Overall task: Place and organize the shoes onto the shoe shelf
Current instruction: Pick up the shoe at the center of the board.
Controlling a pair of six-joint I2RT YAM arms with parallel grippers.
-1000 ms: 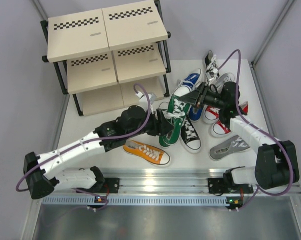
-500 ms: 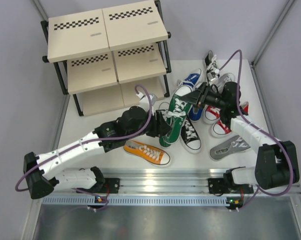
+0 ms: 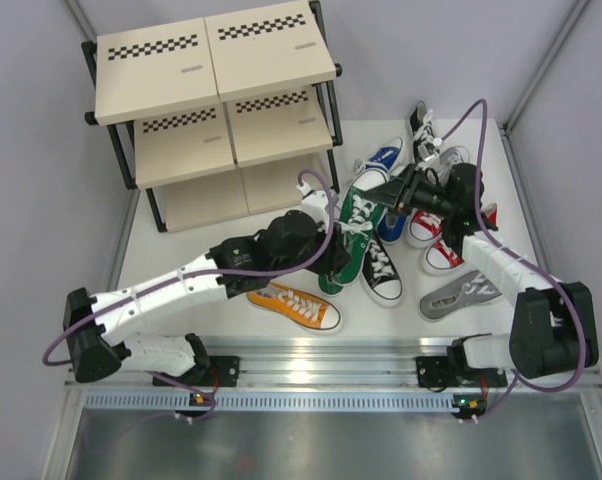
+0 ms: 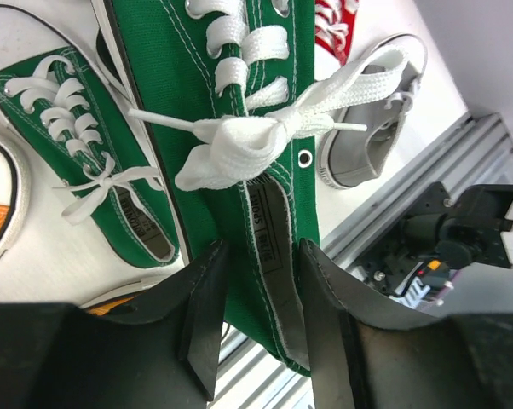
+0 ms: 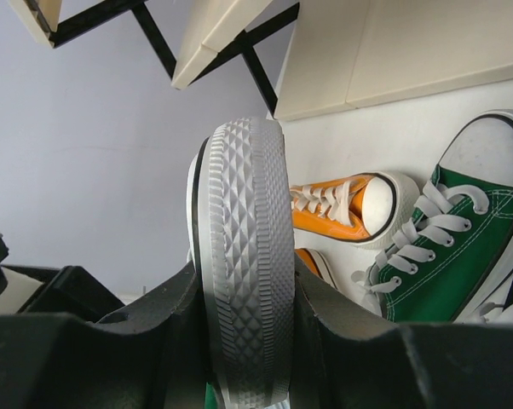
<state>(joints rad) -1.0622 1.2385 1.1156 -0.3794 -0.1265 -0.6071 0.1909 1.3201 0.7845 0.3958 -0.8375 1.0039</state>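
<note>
One green shoe (image 3: 356, 210) is held off the table by my right arm. My right gripper (image 3: 389, 192) is shut on its toe end, and the ribbed white sole (image 5: 244, 256) stands on edge between the fingers (image 5: 167, 324). My left gripper (image 4: 256, 307) is closing around the heel part of this shoe (image 4: 239, 85), a finger (image 4: 207, 298) on each side. A second green shoe (image 4: 77, 162) lies on the table below. The shoe shelf (image 3: 216, 70) stands at the back left, and I see no shoes on its boards.
An orange shoe (image 3: 293, 305) lies near the front, below the left arm. A black shoe (image 3: 381, 272), a blue one (image 3: 384, 160), red ones (image 3: 443, 250) and a grey one (image 3: 461, 295) are piled at the right. Another orange shoe (image 5: 342, 209) lies toward the shelf.
My left gripper has turned a little at the green shoe, and its jaws have narrowed around the heel. The right gripper has stayed put, holding the toe.
</note>
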